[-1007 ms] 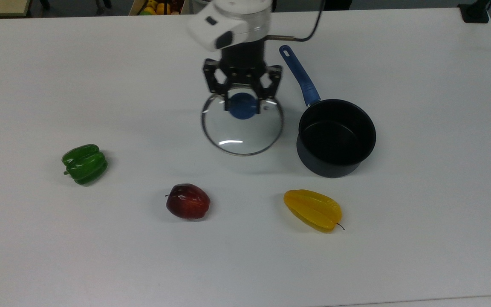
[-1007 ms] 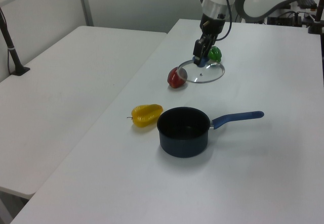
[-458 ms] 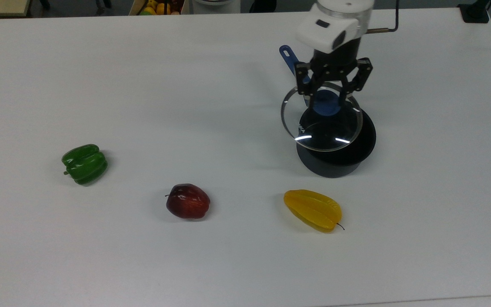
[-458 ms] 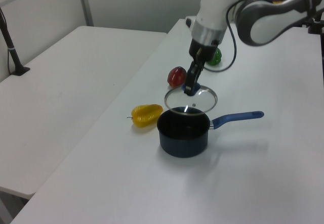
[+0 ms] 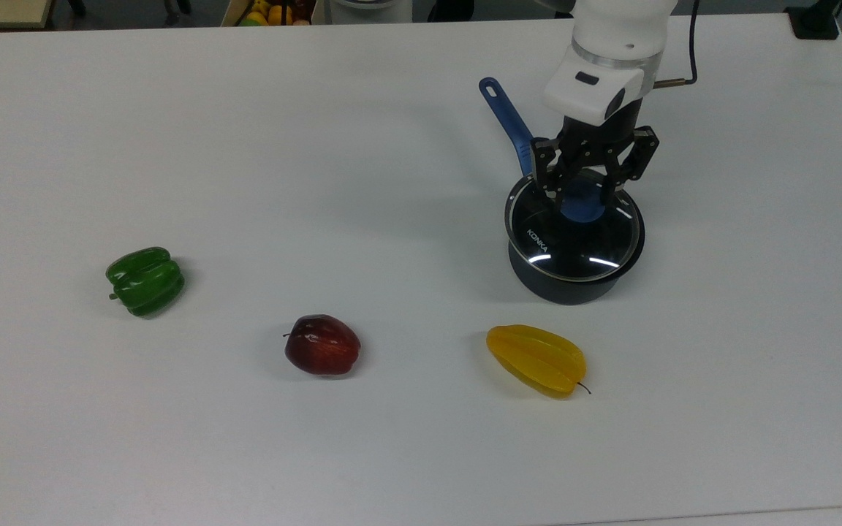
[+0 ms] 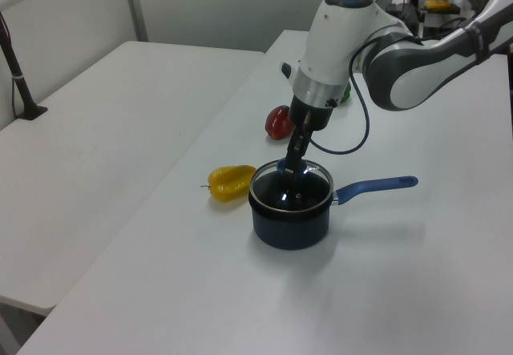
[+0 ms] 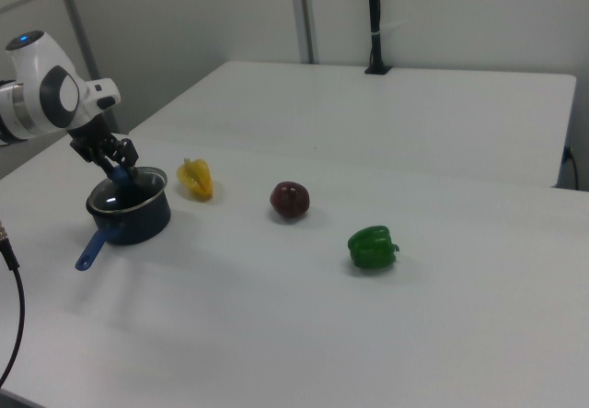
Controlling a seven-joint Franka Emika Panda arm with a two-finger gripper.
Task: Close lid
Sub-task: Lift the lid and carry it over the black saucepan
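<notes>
The lid (image 5: 574, 245), clear glass with a metal rim and white "KONKA" lettering, lies flat on the rim of a dark saucepan (image 5: 566, 290) with a blue handle (image 5: 509, 124). My gripper (image 5: 583, 196) stands right over it, its fingers shut on the lid's blue knob (image 5: 583, 208). In the left view the gripper (image 6: 290, 163) points down onto the lid (image 6: 292, 188) covering the saucepan (image 6: 290, 228). In the right view the gripper (image 7: 120, 173) sits on the lid (image 7: 124, 196) at the right view's left.
A yellow starfruit (image 5: 536, 359) lies just in front of the saucepan, a red apple (image 5: 322, 345) and a green pepper (image 5: 145, 280) further to the top view's left. A black clamp (image 5: 816, 22) sits at the table's far right corner.
The gripper carried the lid from the table's middle to the top view's right, then lowered it from above the saucepan onto the rim. The fruits have not moved.
</notes>
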